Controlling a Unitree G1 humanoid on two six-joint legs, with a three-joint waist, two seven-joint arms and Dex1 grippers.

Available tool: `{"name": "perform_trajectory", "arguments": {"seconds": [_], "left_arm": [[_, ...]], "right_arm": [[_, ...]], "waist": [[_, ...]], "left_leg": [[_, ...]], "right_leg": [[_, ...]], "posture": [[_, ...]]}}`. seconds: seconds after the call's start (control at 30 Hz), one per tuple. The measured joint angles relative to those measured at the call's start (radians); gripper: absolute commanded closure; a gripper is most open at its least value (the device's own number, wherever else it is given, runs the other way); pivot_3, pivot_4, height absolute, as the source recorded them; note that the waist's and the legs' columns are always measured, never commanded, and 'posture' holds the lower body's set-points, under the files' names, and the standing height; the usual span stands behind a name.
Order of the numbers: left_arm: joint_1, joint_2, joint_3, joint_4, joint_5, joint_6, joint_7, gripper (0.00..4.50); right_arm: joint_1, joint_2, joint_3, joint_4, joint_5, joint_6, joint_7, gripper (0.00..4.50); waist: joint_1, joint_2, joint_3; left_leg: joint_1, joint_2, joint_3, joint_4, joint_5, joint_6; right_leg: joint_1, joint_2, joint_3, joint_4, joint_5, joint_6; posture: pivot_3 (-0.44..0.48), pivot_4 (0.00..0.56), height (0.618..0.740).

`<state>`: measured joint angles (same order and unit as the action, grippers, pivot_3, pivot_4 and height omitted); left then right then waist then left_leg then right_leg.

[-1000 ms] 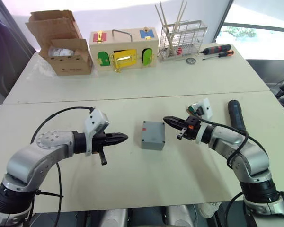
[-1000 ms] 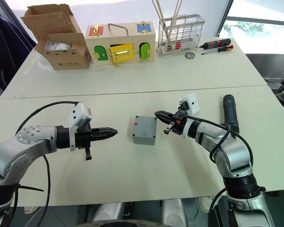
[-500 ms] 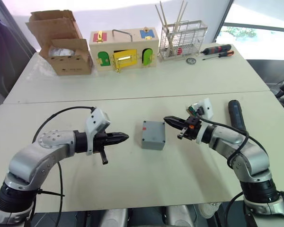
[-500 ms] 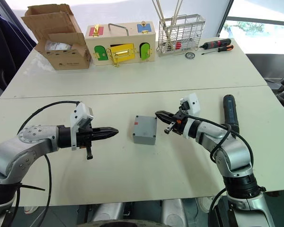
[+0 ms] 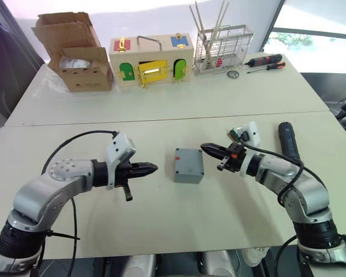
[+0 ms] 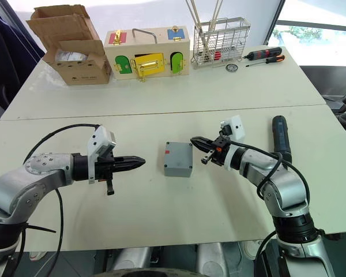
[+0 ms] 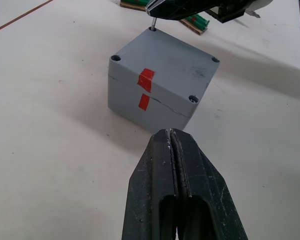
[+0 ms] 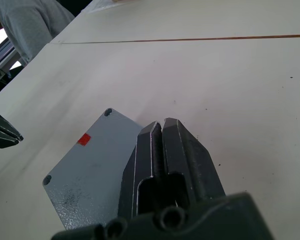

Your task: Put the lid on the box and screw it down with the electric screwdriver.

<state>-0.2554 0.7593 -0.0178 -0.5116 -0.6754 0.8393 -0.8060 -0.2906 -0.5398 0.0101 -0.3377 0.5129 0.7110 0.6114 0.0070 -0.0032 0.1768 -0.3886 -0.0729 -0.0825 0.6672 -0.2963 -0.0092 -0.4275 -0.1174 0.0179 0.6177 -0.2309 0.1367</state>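
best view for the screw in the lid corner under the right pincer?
Left wrist view: the screw stands in the lid corner, hanging from the right pincer tip. In the right wrist view that pincer's fingers hide it. In the eye views it is too small to tell.

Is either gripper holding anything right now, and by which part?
The right gripper pinches what looks like a small screw by its upper end, its tip at a corner hole of the lid. The left gripper is shut on nothing.

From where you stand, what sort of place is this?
Probably a robot test bench: white tables holding the box, the electric screwdriver, a wooden latch box and hand screwdrivers.
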Motion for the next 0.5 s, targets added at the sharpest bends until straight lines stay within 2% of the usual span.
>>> {"name": "perform_trajectory", "arguments": {"seconds": [0.17,0.2,0.27,0.43,0.5], "left_arm": [[-0.014,-0.009,-0.004,0.001,0.005,-0.001,0.000,4.50],[-0.014,-0.011,-0.005,0.001,0.007,-0.001,0.000,4.50],[-0.014,-0.015,-0.005,0.001,0.008,-0.001,0.000,4.50],[-0.016,-0.026,-0.006,0.001,0.009,-0.001,0.000,4.50],[-0.021,-0.035,-0.009,0.004,0.011,-0.002,0.000,4.50]], "right_arm": [[-0.007,-0.001,0.024,-0.002,-0.021,-0.009,0.013,4.43],[-0.008,-0.001,0.026,-0.002,-0.023,-0.009,0.015,4.20],[-0.010,-0.006,0.027,-0.002,-0.028,-0.006,0.024,3.55],[-0.010,-0.032,0.028,-0.002,-0.028,0.003,0.046,1.01],[-0.010,-0.041,0.026,-0.008,-0.027,0.008,0.048,0.25]], "waist": [[-0.001,0.000,0.000],[-0.001,0.000,0.000],[0.000,0.000,0.000],[0.000,0.000,0.000],[0.000,0.000,0.000]], "left_leg": [[0.000,0.000,0.000,0.000,0.000,0.000],[0.000,0.000,0.000,0.000,0.000,0.000],[0.000,0.000,0.000,0.000,0.000,0.000],[0.000,0.000,0.000,0.000,0.000,0.000],[0.000,0.000,0.000,0.000,0.000,0.000]], "right_leg": [[0.000,0.000,0.000,0.000,0.000,0.000],[0.000,0.000,0.000,0.000,0.000,0.000],[0.000,0.000,0.000,0.000,0.000,0.000],[0.000,0.000,0.000,0.000,0.000,0.000],[0.000,0.000,0.000,0.000,0.000,0.000]], "posture": [[0.000,0.150,0.739],[0.000,0.150,0.739],[0.000,0.150,0.739],[0.000,0.150,0.739],[0.000,0.150,0.739]]}}
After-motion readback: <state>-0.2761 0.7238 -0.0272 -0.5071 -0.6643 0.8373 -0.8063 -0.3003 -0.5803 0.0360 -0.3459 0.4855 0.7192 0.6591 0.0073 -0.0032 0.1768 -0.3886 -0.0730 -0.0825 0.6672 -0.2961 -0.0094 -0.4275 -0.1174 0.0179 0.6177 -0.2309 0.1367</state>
